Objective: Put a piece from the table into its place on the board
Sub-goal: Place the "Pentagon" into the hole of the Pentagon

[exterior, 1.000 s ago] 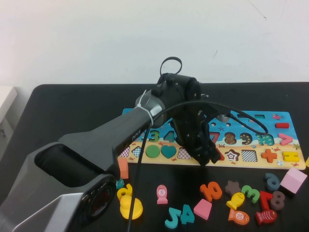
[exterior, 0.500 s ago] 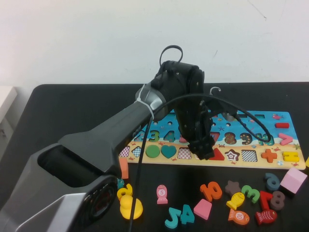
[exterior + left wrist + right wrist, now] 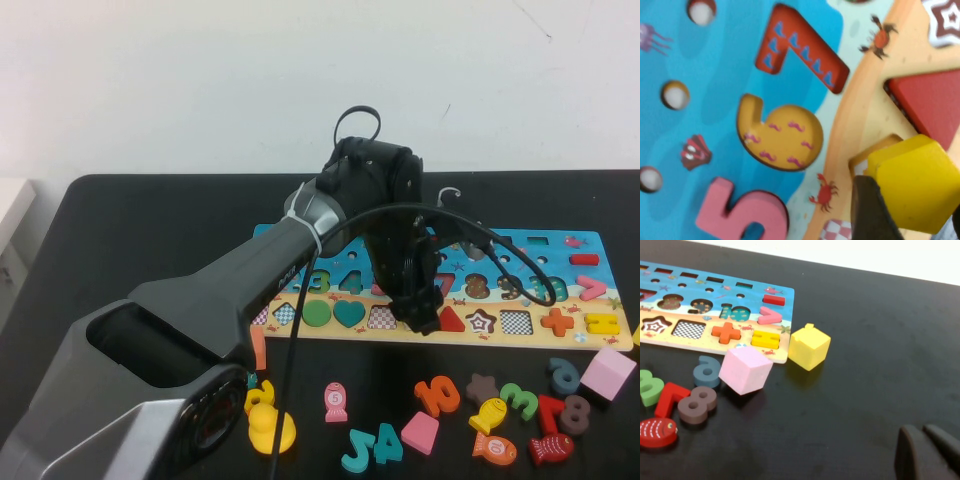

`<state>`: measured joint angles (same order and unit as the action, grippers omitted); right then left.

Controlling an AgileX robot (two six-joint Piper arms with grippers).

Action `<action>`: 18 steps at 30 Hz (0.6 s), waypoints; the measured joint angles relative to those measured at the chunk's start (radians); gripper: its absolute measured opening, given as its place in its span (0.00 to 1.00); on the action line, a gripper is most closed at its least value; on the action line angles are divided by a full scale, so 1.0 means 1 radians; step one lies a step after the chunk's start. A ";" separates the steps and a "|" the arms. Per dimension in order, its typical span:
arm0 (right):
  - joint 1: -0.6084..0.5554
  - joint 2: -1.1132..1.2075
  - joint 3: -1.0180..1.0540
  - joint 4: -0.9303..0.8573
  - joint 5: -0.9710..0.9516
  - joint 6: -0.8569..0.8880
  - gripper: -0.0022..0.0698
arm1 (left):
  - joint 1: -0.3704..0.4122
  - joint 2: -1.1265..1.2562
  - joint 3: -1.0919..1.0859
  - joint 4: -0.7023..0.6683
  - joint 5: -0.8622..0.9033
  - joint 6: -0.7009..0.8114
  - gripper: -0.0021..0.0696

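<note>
One yellow pentagon block (image 3: 912, 185) is clamped between the fingers (image 3: 871, 210) of the left gripper (image 3: 420, 318), which stand fairly wide around it, low over the board (image 3: 300, 335) at the sandy strip. In the left wrist view it sits partly above its place (image 3: 875, 152), the five-sided cut-out with a yellowish rim, but tilted and off to one side, with pale floor showing at one corner. The risk from here, as I judge it, is that the block comes down turned a little wrong, catches a corner on the rim and rides up on the red triangle (image 3: 932, 102) just beside it, or springs out when the fingers let go. On the board, reading from the pentagon cut-out at the centre, the triangle is seated at 3 o'clock, a checkered square cut-out (image 3: 380, 317) lies empty at 9 o'clock, then a teal heart (image 3: 349, 313) and a green circle (image 3: 316, 313) are seated farther that way; the star cut-out (image 3: 482, 321) beyond the triangle is empty. The right gripper (image 3: 932, 452) hangs clear above the table (image 3: 880, 355) well off toward 3 o'clock, near a yellow house-shaped block (image 3: 809, 346); whether it is open I cannot tell.
</note>
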<state>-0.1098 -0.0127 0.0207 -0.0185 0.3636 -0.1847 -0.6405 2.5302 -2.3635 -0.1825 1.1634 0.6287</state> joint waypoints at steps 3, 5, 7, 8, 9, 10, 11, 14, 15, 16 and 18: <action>0.000 0.000 0.000 0.000 0.000 0.000 0.06 | 0.000 0.000 0.000 0.000 -0.010 0.028 0.45; 0.000 0.000 0.000 0.000 0.000 0.000 0.06 | 0.000 0.000 0.000 0.000 -0.012 0.053 0.45; 0.000 0.000 0.000 0.000 0.000 0.000 0.06 | 0.000 0.000 0.000 0.000 -0.012 0.074 0.45; 0.000 0.000 0.000 0.000 0.000 0.000 0.06 | 0.000 0.000 0.000 0.000 -0.012 0.086 0.45; 0.000 0.000 0.000 0.000 0.000 0.000 0.06 | 0.000 0.000 0.000 0.000 -0.012 0.099 0.45; 0.000 0.000 0.000 0.000 0.000 0.000 0.06 | 0.000 0.000 0.000 0.000 -0.012 0.115 0.45; 0.000 0.000 0.000 0.000 0.000 0.000 0.06 | 0.000 0.000 0.000 0.000 -0.012 0.133 0.45; 0.000 0.000 0.000 0.000 0.000 0.000 0.06 | 0.000 0.000 0.000 0.000 -0.010 0.162 0.45; 0.000 0.000 0.000 0.000 0.000 0.000 0.06 | 0.002 0.000 0.000 0.000 -0.010 0.165 0.45; 0.000 0.000 0.000 0.000 0.000 0.000 0.06 | 0.003 0.002 0.000 0.000 -0.010 0.169 0.45; 0.000 0.000 0.000 0.000 0.000 0.000 0.06 | 0.008 0.004 0.000 0.000 -0.010 0.174 0.45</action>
<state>-0.1098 -0.0127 0.0207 -0.0185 0.3636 -0.1847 -0.6329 2.5344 -2.3635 -0.1825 1.1538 0.8027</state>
